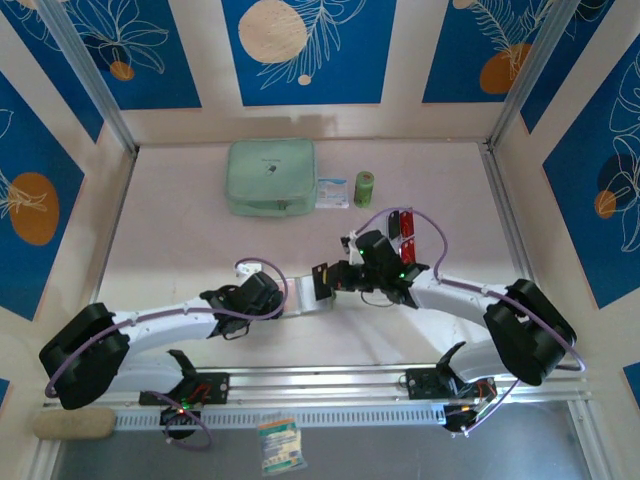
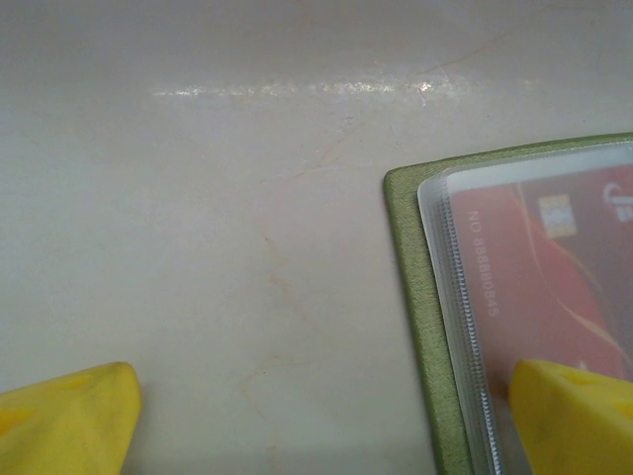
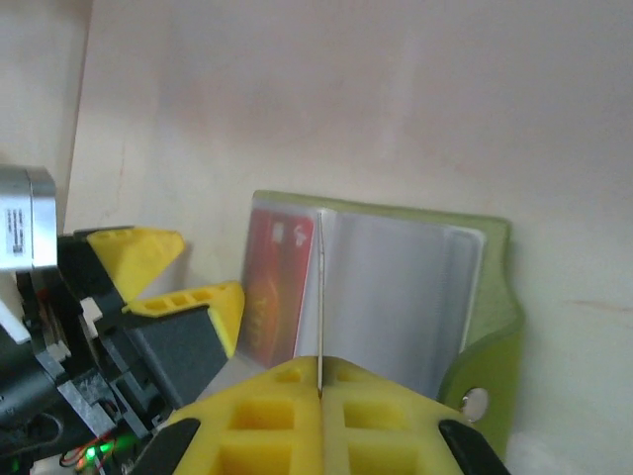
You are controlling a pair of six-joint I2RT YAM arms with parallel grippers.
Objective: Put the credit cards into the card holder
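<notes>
While open, card holder [image 3: 492, 297]: red card [image 2: 554, 297]

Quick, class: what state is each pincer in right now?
Left pincer: open, gripping nothing.
Right pincer: shut on a thin sheet, edge-on; card or sleeve unclear.

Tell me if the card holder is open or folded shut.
Open: card holder spread flat, clear sleeves up, red card in one, snap tab unfastened.
</notes>
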